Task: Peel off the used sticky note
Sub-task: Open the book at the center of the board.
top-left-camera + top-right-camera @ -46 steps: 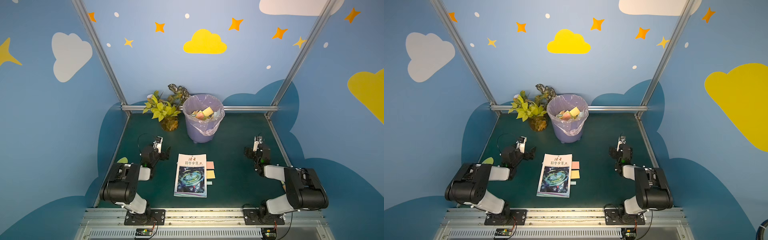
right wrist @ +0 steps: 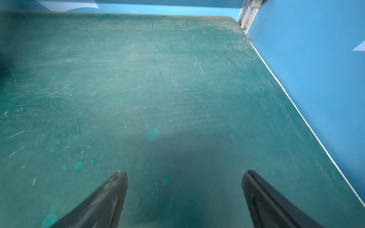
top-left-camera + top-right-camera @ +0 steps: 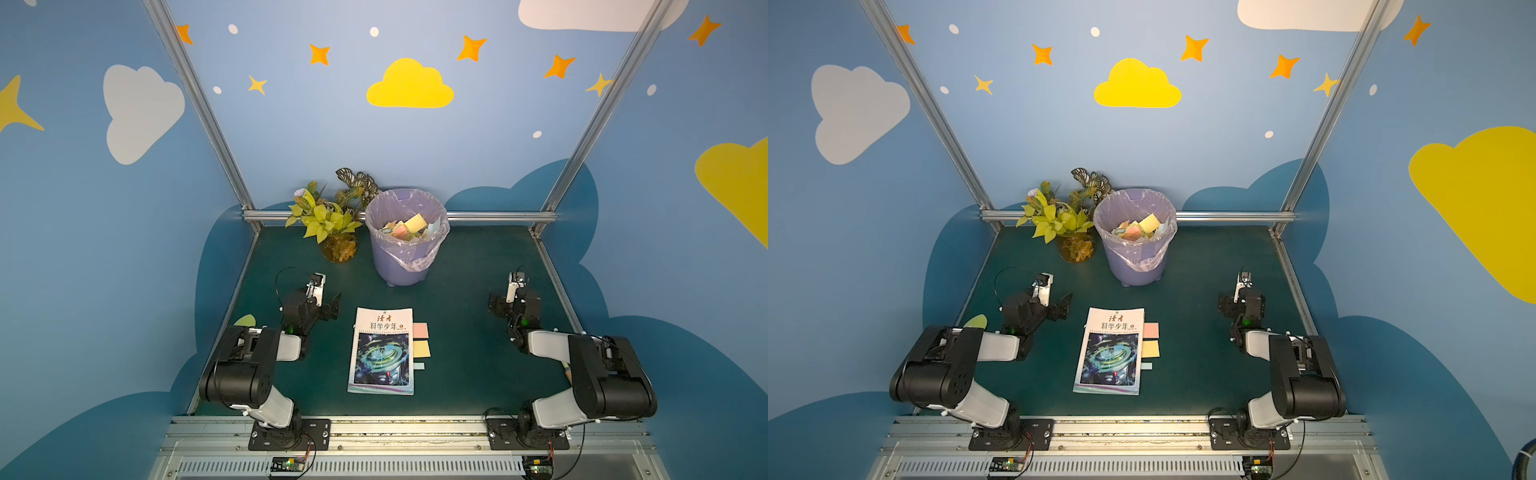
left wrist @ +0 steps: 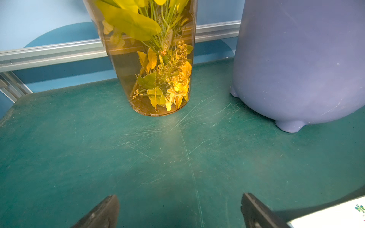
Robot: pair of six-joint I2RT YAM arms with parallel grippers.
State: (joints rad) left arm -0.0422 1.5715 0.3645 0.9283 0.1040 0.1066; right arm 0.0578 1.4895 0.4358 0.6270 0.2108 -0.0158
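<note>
A magazine lies closed in the middle of the green table. Three sticky notes poke out from its right edge: a pink one, a yellow one and a small pale blue one. My left gripper rests low to the left of the magazine's far corner, open and empty. Near the table's right edge my right gripper is open too, with only bare table between its fingers. Neither touches the notes.
A purple lined bin holding crumpled notes stands at the back centre. A glass vase of yellow-green plants is just left of it. A pale green scrap lies at the left table edge. Aluminium frame rails border the table.
</note>
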